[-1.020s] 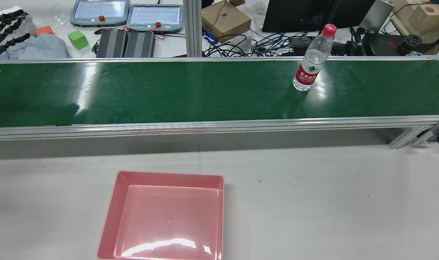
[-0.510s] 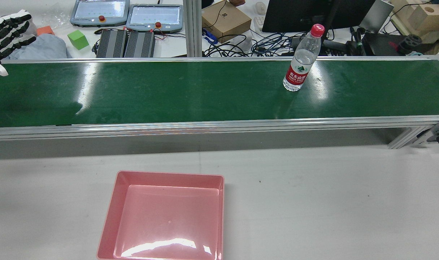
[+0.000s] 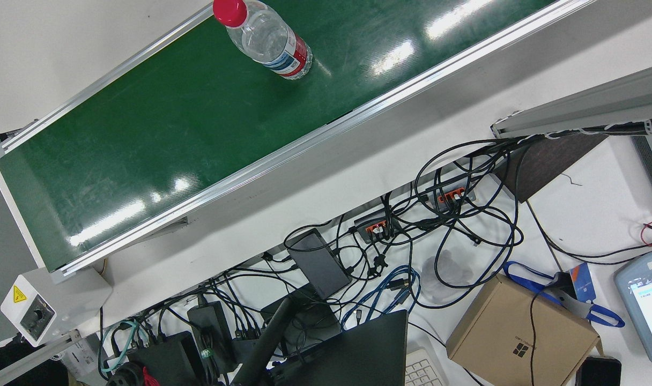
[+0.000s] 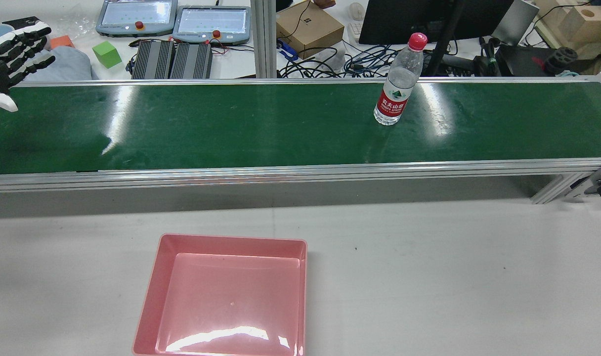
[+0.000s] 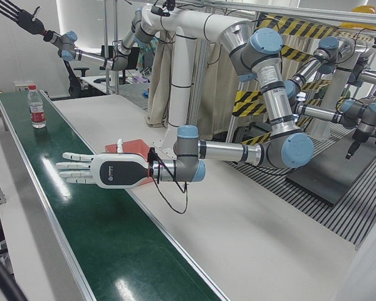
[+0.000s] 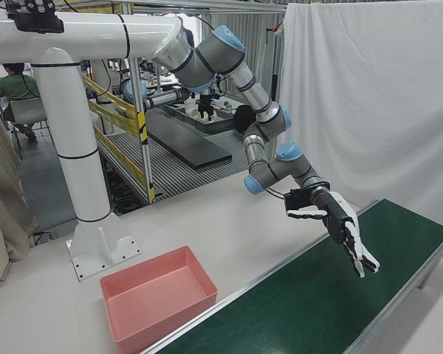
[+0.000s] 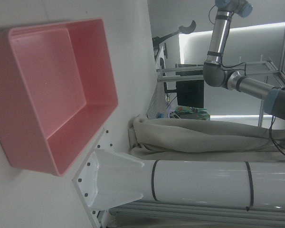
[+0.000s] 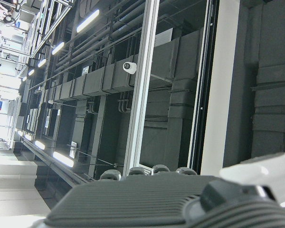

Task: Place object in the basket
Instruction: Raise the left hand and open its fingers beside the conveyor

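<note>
water bottle (image 3: 269, 40), clear plastic with a red cap and red label, stands upright on the green conveyor belt (image 3: 160, 128) in the front view. rear view: bottle right of centre, pink basket (image 4: 226, 296) empty on the white table (image 4: 429, 277), left hand (image 4: 6, 54) spread and released at far left. left-front view: right hand (image 5: 15, 15) raised high, fingers apart.
</note>
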Controlling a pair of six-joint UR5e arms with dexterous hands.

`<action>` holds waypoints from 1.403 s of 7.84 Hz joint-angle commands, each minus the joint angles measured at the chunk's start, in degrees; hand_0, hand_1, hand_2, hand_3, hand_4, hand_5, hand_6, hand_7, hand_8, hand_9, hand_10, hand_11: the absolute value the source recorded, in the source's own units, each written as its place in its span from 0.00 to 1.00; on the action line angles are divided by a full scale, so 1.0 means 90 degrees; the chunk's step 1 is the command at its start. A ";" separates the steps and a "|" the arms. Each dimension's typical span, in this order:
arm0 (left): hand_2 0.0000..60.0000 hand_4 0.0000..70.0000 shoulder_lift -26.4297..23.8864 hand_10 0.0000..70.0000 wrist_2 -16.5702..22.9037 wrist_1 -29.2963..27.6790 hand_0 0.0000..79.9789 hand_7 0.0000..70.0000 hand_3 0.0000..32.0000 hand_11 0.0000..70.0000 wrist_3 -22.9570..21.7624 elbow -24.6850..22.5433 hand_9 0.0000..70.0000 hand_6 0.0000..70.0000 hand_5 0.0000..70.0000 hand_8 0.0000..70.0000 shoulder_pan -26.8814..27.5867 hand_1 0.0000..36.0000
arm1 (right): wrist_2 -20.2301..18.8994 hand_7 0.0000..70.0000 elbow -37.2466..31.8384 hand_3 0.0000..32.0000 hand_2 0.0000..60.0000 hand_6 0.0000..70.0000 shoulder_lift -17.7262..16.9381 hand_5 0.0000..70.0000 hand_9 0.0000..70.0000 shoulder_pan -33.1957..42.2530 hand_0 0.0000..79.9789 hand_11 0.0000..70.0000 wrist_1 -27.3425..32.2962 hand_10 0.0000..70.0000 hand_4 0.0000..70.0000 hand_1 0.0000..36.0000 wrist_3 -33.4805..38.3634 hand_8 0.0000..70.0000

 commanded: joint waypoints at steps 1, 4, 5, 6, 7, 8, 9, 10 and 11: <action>0.00 0.14 0.0000 0.09 -0.0011 -0.0010 0.65 0.00 0.00 0.15 0.0016 0.0035 0.01 0.03 0.19 0.02 0.0000 0.28 | 0.0000 0.00 0.0000 0.00 0.00 0.00 0.0000 0.00 0.00 0.0004 0.00 0.00 0.0000 0.00 0.00 0.00 0.0000 0.00; 0.00 0.14 0.0000 0.09 -0.0011 0.0000 0.65 0.00 0.00 0.15 0.0016 0.0025 0.02 0.03 0.19 0.03 0.0000 0.29 | 0.0000 0.00 0.0000 0.00 0.00 0.00 0.0000 0.00 0.00 -0.0005 0.00 0.00 0.0000 0.00 0.00 0.00 0.0000 0.00; 0.00 0.14 -0.0010 0.09 -0.0011 0.0000 0.65 0.00 0.00 0.15 0.0016 0.0025 0.01 0.03 0.19 0.02 0.0000 0.29 | 0.0000 0.00 0.0000 0.00 0.00 0.00 0.0000 0.00 0.00 0.0004 0.00 0.00 0.0000 0.00 0.00 0.00 0.0000 0.00; 0.00 0.14 -0.0010 0.08 -0.0011 0.0000 0.65 0.00 0.00 0.14 0.0016 0.0025 0.01 0.03 0.20 0.02 0.0000 0.30 | 0.0000 0.00 0.0000 0.00 0.00 0.00 0.0000 0.00 0.00 0.0004 0.00 0.00 0.0000 0.00 0.00 0.00 0.0000 0.00; 0.00 0.14 -0.0010 0.08 -0.0011 0.0000 0.65 0.00 0.00 0.14 0.0016 0.0025 0.01 0.03 0.20 0.02 0.0000 0.30 | 0.0000 0.00 0.0000 0.00 0.00 0.00 0.0000 0.00 0.00 -0.0005 0.00 0.00 0.0000 0.00 0.00 0.00 0.0000 0.00; 0.00 0.14 -0.0010 0.08 -0.0021 0.0029 0.65 0.00 0.00 0.14 0.0016 0.0035 0.02 0.03 0.20 0.03 0.0087 0.30 | 0.0000 0.00 0.0000 0.00 0.00 0.00 0.0000 0.00 0.00 0.0004 0.00 0.00 0.0000 0.00 0.00 0.00 0.0000 0.00; 0.00 0.14 -0.0010 0.08 -0.0089 0.0039 0.65 0.00 0.00 0.14 0.0016 0.0035 0.02 0.03 0.20 0.03 0.0136 0.30 | 0.0000 0.00 0.0000 0.00 0.00 0.00 0.0000 0.00 0.00 0.0004 0.00 0.00 0.0000 0.00 0.00 0.00 0.0000 0.00; 0.00 0.16 -0.0010 0.09 -0.0070 0.0039 0.66 0.00 0.00 0.15 0.0016 0.0035 0.03 0.04 0.21 0.04 0.0137 0.31 | 0.0000 0.00 0.0000 0.00 0.00 0.00 0.0000 0.00 0.00 0.0004 0.00 0.00 0.0000 0.00 0.00 0.00 0.0000 0.00; 0.00 0.17 -0.0010 0.09 -0.0070 0.0039 0.66 0.00 0.00 0.15 0.0016 0.0035 0.02 0.05 0.20 0.04 0.0137 0.31 | 0.0000 0.00 0.0000 0.00 0.00 0.00 0.0000 0.00 0.00 0.0004 0.00 0.00 0.0000 0.00 0.00 0.00 0.0000 0.00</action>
